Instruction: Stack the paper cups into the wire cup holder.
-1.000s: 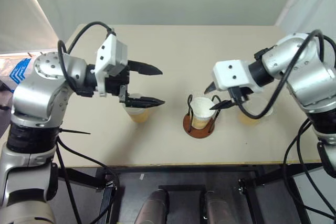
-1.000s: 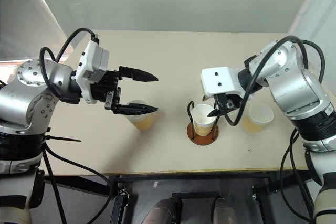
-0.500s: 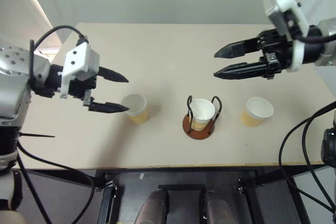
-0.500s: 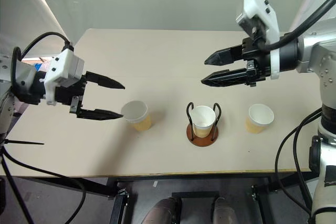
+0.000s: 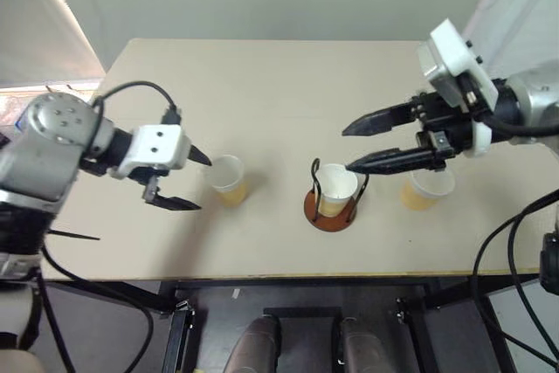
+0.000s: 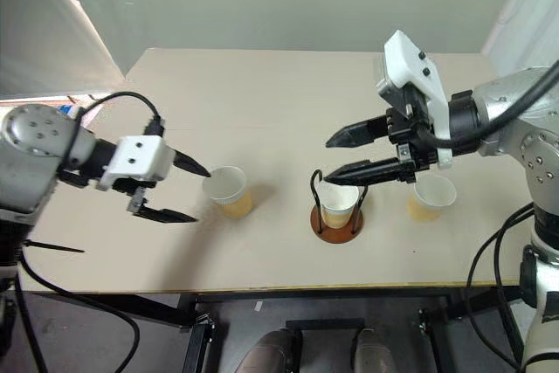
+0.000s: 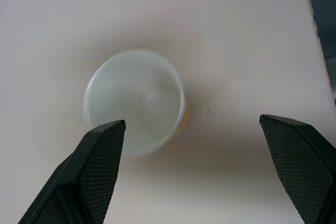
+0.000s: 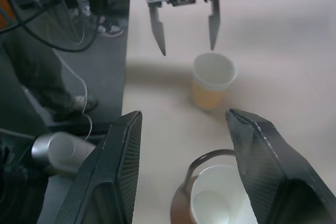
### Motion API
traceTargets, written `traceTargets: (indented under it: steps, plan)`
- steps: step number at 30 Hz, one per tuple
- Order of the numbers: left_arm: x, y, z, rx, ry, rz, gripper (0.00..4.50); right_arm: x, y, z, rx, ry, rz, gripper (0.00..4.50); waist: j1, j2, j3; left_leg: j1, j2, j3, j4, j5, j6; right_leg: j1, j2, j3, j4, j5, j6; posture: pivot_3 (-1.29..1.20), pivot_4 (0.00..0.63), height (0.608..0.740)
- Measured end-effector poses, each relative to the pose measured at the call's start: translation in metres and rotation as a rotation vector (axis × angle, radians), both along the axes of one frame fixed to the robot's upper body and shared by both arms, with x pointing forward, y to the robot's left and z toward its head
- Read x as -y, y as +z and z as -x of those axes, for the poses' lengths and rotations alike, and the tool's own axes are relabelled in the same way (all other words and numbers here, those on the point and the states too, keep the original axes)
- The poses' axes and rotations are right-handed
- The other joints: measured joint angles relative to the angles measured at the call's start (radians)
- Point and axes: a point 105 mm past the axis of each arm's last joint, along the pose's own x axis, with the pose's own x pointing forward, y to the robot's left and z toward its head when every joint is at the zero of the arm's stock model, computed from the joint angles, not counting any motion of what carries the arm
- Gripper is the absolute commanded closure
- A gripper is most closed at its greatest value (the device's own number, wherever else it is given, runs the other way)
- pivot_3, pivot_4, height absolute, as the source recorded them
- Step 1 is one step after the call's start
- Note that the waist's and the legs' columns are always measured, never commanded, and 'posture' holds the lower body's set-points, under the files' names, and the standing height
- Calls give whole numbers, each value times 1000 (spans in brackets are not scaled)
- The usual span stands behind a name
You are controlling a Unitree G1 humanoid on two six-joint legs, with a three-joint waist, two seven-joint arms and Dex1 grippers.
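Both arms have shifted since a second ago: the left gripper (image 5: 190, 181), which hung over the left cup, has dropped low and drawn back to that cup's left, and the right gripper (image 5: 349, 147), which was down at the holder, now hangs above it with nothing between its fingers.

One cup (image 5: 335, 188) already sits upright in the wire cup holder (image 5: 331, 210) at the middle of the counter's near half. A second cup (image 5: 226, 179) stands upright to its left, just beyond the tips of the left fingers (image 7: 100, 156), which are spread wide and empty. That cup lies straight ahead of them, slightly toward one finger, its axis vertical while the fingers come at it on a downward slant, so the left arm is plainly the nearer one. The third cup (image 5: 427, 187) stands right of the holder, beneath the right arm; the right fingers (image 8: 262, 156) are parted at a middling width.

The counter (image 5: 288, 76) is a plain beige top with nothing else on it. Behind it is a pale wall. In the right wrist view, people's legs (image 8: 37, 72) stand on the floor past the counter's edge.
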Motion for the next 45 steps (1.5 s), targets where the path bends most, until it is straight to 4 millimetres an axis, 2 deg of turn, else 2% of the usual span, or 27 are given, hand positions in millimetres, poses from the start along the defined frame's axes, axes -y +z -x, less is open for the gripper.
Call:
traceTargets:
  steps: [5, 19, 23, 33, 36, 39, 41, 45]
  plan:
    - [13, -2, -2, 1, -43, 13, 0, 6, 2, 1, -2, -34, 0, 1845, 0, 0, 0, 1, 0, 0, 0, 0, 0, 0, 0, 0, 1, 0, 0, 0, 150, 740]
    - [16, -26, -19, 55, -100, -99, 0, 16, -4, 1, -6, -121, -12, 1845, 0, 0, 0, 0, 0, 0, 3, 1, 1, 1, 0, 0, 1, 1, 4, 0, 150, 740]
    - [18, -34, -22, 55, -109, -111, 874, 16, -4, 0, 2, -134, -19, 1784, 0, 0, 0, 0, 0, 0, 4, 1, 2, 1, 0, 0, 1, 2, 5, 0, 150, 740]
    - [25, -41, -24, 41, -123, -97, 4353, 23, -8, 0, 15, -159, -5, 1784, 0, 0, 0, -1, 0, 0, 5, 1, 2, 1, 0, 0, 1, 3, 8, 0, 150, 740]
    - [29, -39, -24, 24, -122, -71, 4475, 27, -10, 0, 8, -175, 5, 1784, 1, 0, 0, -1, 0, 0, 6, 1, 2, 2, 0, 0, 1, 3, 9, 0, 150, 740]
    - [35, -27, -24, 30, -132, -47, 4475, 30, -12, -1, 0, -190, 16, 1784, 1, 0, 0, -1, 0, 1, 7, 1, 3, 2, 0, 0, 0, 4, 10, 0, 150, 740]
    - [42, -17, -23, 41, -152, -20, 4475, 32, -11, -1, 7, -197, 22, 1784, 1, 0, 0, -1, 0, 1, 7, 0, 3, 2, 0, 0, -1, 4, 10, 0, 150, 740]
    - [66, 18, -17, 59, -204, 87, 4475, 40, -5, 0, 49, -218, 55, 1784, 4, -1, 0, -3, 0, 0, 7, 0, 4, 3, 0, 0, -3, 4, 12, 0, 150, 740]
